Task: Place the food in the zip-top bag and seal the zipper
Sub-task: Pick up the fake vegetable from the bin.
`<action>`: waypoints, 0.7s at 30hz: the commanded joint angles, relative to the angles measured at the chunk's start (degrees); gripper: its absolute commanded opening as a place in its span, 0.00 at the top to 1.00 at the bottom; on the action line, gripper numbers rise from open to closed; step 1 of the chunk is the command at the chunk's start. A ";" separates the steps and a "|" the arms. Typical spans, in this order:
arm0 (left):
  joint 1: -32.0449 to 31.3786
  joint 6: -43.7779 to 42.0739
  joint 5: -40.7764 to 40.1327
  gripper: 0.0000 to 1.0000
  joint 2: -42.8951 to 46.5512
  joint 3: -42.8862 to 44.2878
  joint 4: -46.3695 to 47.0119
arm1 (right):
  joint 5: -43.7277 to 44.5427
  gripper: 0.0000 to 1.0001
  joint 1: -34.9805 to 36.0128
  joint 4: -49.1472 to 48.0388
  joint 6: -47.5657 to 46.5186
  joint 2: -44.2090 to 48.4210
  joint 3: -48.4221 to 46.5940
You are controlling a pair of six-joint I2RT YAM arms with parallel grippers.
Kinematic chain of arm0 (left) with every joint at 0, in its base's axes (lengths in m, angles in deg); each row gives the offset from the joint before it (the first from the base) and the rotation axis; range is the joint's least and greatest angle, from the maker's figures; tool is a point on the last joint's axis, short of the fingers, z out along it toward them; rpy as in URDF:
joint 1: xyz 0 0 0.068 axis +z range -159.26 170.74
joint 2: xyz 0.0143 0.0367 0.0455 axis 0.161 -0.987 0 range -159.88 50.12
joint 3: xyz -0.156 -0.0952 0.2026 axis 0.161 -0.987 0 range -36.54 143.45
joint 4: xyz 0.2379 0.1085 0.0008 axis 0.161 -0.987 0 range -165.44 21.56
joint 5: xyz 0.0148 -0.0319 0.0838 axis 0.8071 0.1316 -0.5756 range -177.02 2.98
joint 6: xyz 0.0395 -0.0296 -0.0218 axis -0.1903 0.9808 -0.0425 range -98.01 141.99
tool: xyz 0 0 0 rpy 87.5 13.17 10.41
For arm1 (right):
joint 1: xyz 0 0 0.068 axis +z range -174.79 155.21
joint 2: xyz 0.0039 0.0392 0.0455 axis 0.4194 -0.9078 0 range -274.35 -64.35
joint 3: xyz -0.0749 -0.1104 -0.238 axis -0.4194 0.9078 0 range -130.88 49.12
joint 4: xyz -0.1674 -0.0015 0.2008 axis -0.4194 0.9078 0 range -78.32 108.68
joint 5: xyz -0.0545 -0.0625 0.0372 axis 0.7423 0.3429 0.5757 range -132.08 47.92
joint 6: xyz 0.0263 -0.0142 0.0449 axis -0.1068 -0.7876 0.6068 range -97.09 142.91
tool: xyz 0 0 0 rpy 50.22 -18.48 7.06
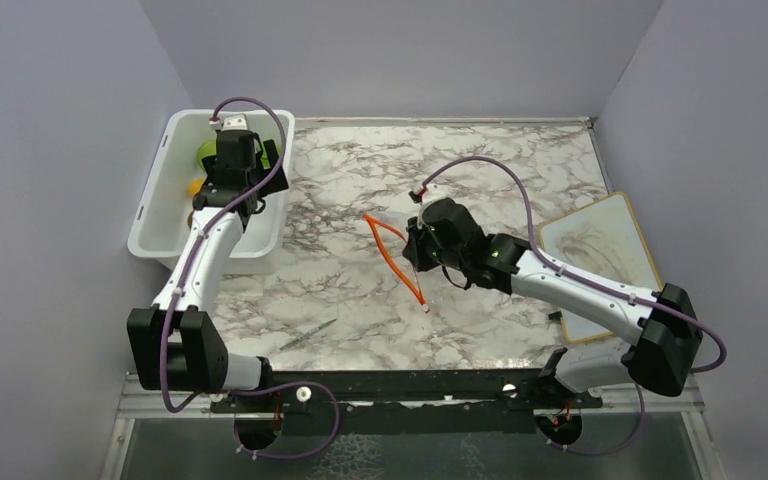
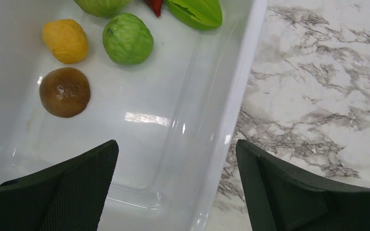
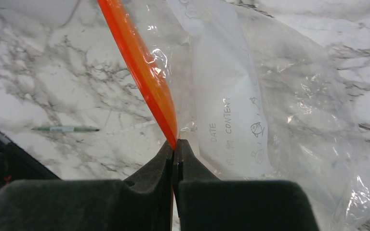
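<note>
Bag [image 3: 279,110]: clear thin plastic, crinkly w/ glossy creases, held up above the marble-pattern table [image 3: 53,72] approx mid-table, just right of center. White label patch on it w/ grey print ("DATE", "CONTENT", small fish icon). Zipper [image 3: 147,77] is a smooth orange-red strip along the mouth. In the top view its two strands spread in a narrow V. Right gripper [image 3: 175,147] is clamped tight on the middle of one side of the mouth, jaws pressed together.

Food [image 2: 127,38] sits in a white tub [image 2: 221,96] at far left, well apart from the bag. Pieces incl. a ridged pale green ball, a matte orange-yellow lump [image 2: 65,41], a shiny brown round piece [image 2: 65,91] and a pointed green piece [image 2: 195,10]. Tub is glossy smooth plastic w/ rounded corners.

Left gripper [image 2: 176,144] hangs over the tub's right wall, jaws spread wide, nothing btwn the black textured pads [image 2: 77,187].

Thin green pen [image 3: 66,128] lies on the table near the front edge.
</note>
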 commanded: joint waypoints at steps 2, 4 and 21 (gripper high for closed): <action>5.27 0.88 0.98 0.05 -4.42 1.13 6.37 | -10.84 0.99 -0.91 -9.00 1.74 -0.66 1.54; 7.00 0.59 1.52 0.06 -6.33 1.36 7.90 | -11.14 0.99 -0.94 -9.27 1.63 -0.33 1.77; 12.81 -0.32 4.71 0.21 -25.95 7.05 22.43 | -12.99 0.99 -1.03 -9.98 0.86 1.46 3.86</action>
